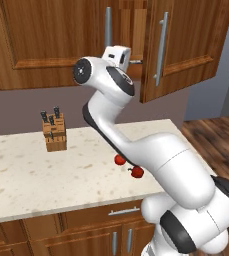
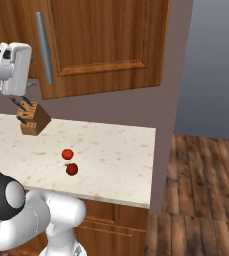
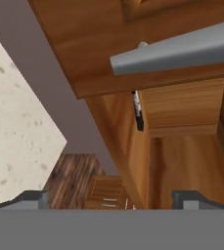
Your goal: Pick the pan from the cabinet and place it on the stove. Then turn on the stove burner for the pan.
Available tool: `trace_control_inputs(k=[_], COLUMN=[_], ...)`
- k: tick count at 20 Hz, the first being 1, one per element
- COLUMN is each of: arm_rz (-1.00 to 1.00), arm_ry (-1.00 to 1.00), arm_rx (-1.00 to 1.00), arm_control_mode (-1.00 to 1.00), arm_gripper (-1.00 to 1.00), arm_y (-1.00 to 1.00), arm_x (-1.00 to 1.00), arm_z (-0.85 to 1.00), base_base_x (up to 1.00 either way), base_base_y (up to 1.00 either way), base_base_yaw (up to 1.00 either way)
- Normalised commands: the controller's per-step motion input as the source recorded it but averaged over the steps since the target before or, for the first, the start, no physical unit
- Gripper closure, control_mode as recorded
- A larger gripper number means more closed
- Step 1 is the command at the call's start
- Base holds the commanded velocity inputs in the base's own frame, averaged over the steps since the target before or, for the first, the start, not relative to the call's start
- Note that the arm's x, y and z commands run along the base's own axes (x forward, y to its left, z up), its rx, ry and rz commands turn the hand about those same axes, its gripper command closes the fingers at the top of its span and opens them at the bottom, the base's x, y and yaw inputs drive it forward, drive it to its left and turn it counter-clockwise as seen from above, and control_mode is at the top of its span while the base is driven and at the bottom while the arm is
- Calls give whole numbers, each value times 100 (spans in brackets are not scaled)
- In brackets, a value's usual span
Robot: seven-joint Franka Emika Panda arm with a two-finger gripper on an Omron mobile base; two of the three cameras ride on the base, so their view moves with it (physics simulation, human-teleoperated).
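Note:
The cabinet (image 1: 46, 35) hangs over the counter, and its right door (image 1: 186, 45) stands ajar. My gripper (image 1: 131, 60) is raised to the gap between the two doors. In the hand view the gripper (image 3: 112, 201) is open, its fingertips (image 3: 33, 199) wide apart with nothing between them. Just past the door's grey bar handle (image 3: 182, 49), the thin black handle of the pan (image 3: 138, 111) with its silvery tip pokes out of the cabinet's wooden inside (image 3: 182, 161). The pan's round body is hidden. The stove is out of view.
A wooden knife block (image 1: 55, 132) stands at the back of the speckled counter (image 1: 36, 175). Two small red fruits (image 2: 67, 154) lie near the counter's front edge. The open door (image 2: 101, 45) juts out over the counter's right end. Wooden floor (image 2: 206, 190) lies to the right.

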Motion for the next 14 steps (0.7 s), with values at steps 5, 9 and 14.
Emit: trace_control_inputs(k=[5, 9, 14], arm_rz=[0, -1, -4], arm_ry=[0, 0, 0], arm_rx=[-3, -3, -3], arm_control_mode=[-100, -100, -100], arm_gripper=[-100, -100, -100], arm_y=[-16, -18, -15], arm_x=[6, 0, 0], arm_z=[0, 0, 0], base_base_x=[0, 0, 0], base_base_y=[0, 0, 0], base_base_yaw=[0, 0, 0])
